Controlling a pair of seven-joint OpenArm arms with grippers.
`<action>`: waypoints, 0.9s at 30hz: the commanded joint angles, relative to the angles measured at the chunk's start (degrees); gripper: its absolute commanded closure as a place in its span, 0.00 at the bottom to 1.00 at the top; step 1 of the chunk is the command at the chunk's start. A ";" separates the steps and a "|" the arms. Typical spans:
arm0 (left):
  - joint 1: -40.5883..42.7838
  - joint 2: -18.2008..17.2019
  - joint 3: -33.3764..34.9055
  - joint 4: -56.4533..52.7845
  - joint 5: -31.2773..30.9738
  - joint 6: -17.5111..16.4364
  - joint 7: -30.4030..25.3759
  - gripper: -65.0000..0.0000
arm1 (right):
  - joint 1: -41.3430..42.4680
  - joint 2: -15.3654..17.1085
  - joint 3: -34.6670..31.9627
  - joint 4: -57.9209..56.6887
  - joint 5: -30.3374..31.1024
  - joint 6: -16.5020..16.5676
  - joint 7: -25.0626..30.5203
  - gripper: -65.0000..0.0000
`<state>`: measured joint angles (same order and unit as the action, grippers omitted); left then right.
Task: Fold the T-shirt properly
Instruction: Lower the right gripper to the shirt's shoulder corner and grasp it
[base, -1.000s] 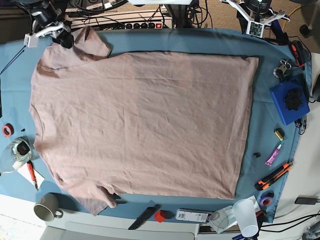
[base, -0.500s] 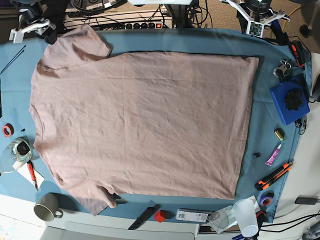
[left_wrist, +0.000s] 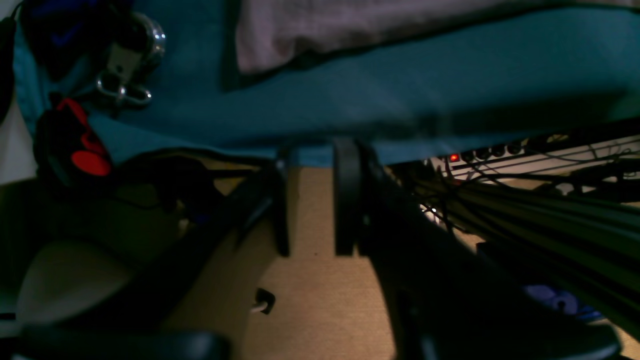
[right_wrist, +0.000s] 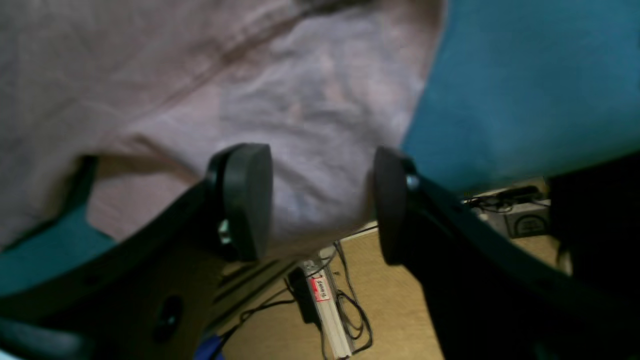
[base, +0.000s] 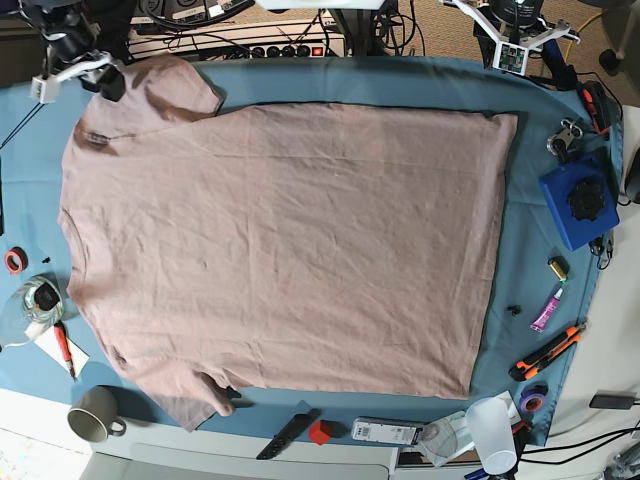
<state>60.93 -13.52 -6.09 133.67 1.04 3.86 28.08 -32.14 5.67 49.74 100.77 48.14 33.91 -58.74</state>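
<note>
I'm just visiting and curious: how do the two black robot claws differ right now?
The right gripper stands with its jaws wide apart, while the left gripper shows only a narrow gap between its jaws.

The right gripper hangs at the sleeve of the dusty pink-beige wrinkled T-shirt; the left gripper sits off the edge of the blue-teal table cloth, away from the shirt.

Both are black and hold nothing.

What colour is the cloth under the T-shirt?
Blue-teal, plain. The table cloth shows best in the base view, around the T-shirt.
</note>
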 joint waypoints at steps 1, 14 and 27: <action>0.81 -0.13 -0.09 1.14 0.26 0.17 -1.11 0.80 | -0.37 0.52 -0.55 0.70 -0.24 -0.46 2.10 0.51; 0.79 -0.15 -0.11 1.14 0.26 0.17 -2.19 0.80 | -0.39 1.01 5.20 -0.39 -3.21 -2.64 3.72 0.51; -0.79 -0.15 -0.09 1.14 0.26 0.17 -2.10 0.80 | -0.07 1.62 0.13 -0.39 -3.23 -2.60 3.39 0.51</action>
<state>59.33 -13.54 -6.09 133.67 1.04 3.86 27.00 -31.92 6.52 49.58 99.66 44.31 31.11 -55.94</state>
